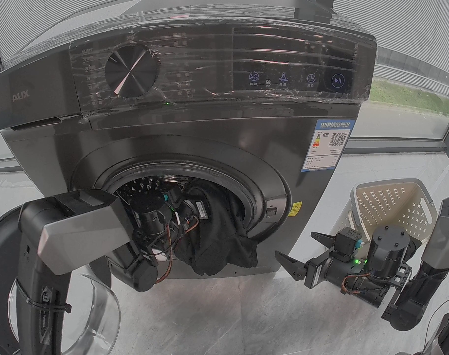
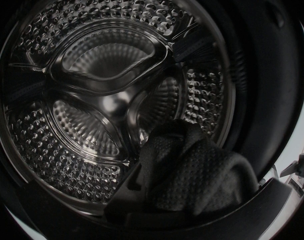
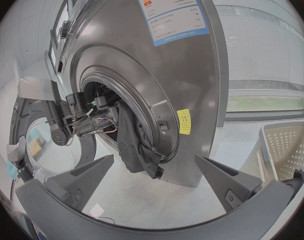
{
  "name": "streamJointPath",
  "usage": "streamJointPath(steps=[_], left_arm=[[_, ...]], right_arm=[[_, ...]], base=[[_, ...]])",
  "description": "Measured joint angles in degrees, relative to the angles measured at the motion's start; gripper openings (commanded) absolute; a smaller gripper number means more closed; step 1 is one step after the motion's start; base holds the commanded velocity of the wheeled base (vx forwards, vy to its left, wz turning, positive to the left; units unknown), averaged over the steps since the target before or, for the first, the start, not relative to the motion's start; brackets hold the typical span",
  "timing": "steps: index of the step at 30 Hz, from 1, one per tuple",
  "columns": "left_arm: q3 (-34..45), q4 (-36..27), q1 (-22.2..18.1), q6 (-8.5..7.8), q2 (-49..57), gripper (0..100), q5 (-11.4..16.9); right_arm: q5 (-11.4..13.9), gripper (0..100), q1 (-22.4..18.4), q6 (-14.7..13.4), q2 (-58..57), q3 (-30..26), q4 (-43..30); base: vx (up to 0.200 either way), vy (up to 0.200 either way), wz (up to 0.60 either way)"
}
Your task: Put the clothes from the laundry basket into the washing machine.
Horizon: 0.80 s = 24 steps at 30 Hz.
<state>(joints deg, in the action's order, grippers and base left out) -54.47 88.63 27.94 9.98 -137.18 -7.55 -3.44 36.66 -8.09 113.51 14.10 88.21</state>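
Status: loading is partly done. One black garment (image 1: 219,237) sits at the mouth of the washing machine (image 1: 264,144), just left of centre in the head view. Part of it lies inside on the lower lip of the opening; the rest hangs out over the front rim and down the panel. Judged incomplete: this piece needs pushing fully in.

Drum (image 2: 102,94): the left wrist view shows bare perforated steel, with the same dark cloth bunched at the lower right of the frame, at the front edge. No other clothing is visible inside.

Laundry basket (image 1: 392,198): it stands on the floor at the right of the head view, beside the machine. Its visible walls are bare. The right wrist view shows a dark shape at its near edge; whether that is a garment or part of the arm cannot be told.

Left claw (image 1: 194,209): inside the opening, against the garment. It is clamped on the cloth.

Right claw (image 1: 298,247): jaws apart, holding nothing, low between machine and basket.

Door (image 1: 93,311): swung open at lower left.
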Motion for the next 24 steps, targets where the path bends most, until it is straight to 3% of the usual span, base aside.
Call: streamJointPath(steps=[9, 17, 24], left_arm=[[-16.1, -9.0, -3.7, -1.15, -6.9, 0, -0.2], [-29.2, -16.8, -6.3, -3.78, -10.1, 0, -0.6], [-33.0, -18.4, -7.4, -4.49, -11.3, 0, -1.8]], right_arm=[[0.0, 100, 0.2, 0.0, 0.2, 0.0, 0.0], [0.0, 100, 0.4, 0.0, 0.2, 0.0, 0.0], [0.1, 100, 0.4, 0.0, 0.2, 0.0, 0.0]], base=[[0.000, 0.000, 0.00], [0.000, 0.000, 0.00], [0.000, 0.000, 0.00]])
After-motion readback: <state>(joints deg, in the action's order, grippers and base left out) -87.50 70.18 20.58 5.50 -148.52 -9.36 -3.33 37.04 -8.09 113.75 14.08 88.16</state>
